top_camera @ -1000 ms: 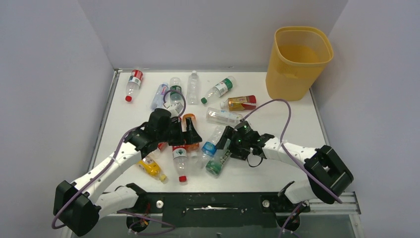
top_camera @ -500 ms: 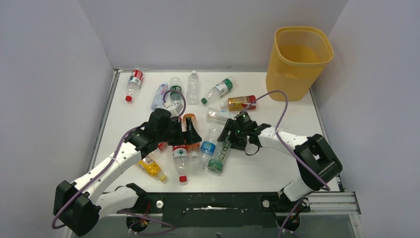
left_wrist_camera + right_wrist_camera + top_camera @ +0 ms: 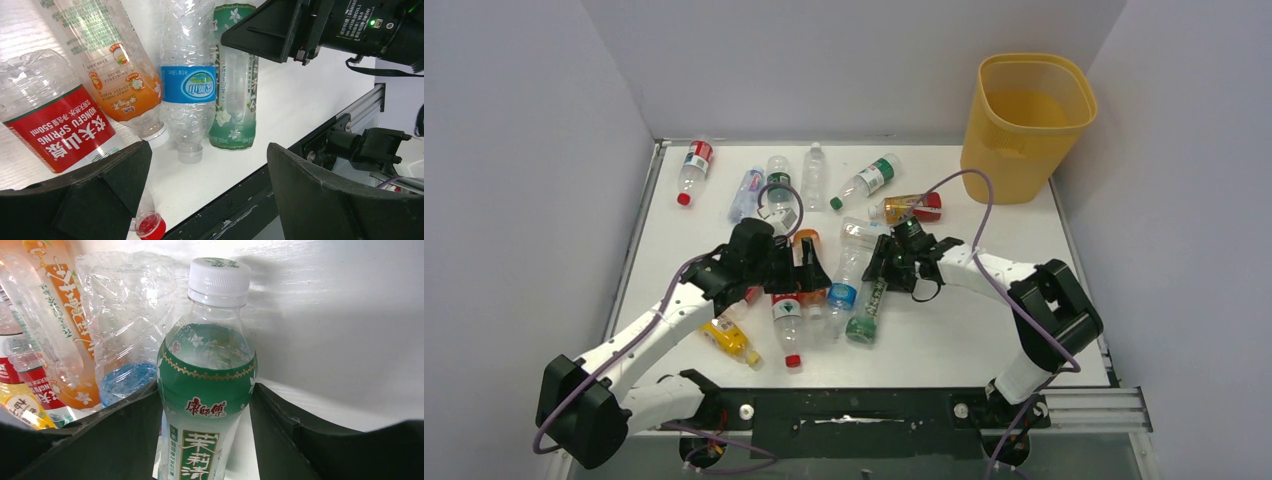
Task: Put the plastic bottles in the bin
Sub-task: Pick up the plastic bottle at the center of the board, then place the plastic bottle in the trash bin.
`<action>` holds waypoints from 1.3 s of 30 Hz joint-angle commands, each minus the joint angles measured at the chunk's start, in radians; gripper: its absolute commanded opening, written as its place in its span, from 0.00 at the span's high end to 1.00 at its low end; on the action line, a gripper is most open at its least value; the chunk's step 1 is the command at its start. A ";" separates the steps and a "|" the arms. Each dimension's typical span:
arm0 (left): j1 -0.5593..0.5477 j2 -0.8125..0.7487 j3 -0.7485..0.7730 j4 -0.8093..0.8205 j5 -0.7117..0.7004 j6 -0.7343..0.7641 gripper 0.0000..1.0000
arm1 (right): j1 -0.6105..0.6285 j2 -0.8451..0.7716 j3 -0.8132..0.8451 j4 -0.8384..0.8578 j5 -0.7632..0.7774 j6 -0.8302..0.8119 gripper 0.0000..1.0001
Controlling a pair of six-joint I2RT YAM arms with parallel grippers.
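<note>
The place is a robotics lab test cell. A flat white desk (image 3: 944, 345) is boxed in on three sides by plain, bare grey panel walls (image 3: 524, 150). Two white-and-black robot arms (image 3: 654, 325) are bolted to a black mounting plate (image 3: 854, 412) at its near edge, beside a ribbed aluminium rail (image 3: 1084, 405), and loose purple cables (image 3: 969, 190) loop along both arms.

On my white table (image 3: 954, 340) many plastic bottles (image 3: 814, 178) lie across the frame's middle; the bin (image 3: 1022, 140) stands at upper right.
</note>
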 commanded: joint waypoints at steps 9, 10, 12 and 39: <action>-0.002 0.017 0.081 -0.006 -0.022 0.053 0.13 | -0.030 -0.089 0.303 -0.328 0.188 -0.181 0.52; -0.002 0.017 0.078 -0.004 -0.020 0.051 0.13 | -0.041 -0.099 0.333 -0.349 0.197 -0.194 0.52; -0.001 0.016 0.075 -0.002 -0.018 0.050 0.13 | -0.067 -0.116 0.396 -0.388 0.209 -0.219 0.52; -0.003 -0.017 0.038 0.017 0.035 0.035 0.12 | -0.530 -0.219 0.960 -0.490 0.099 -0.447 0.46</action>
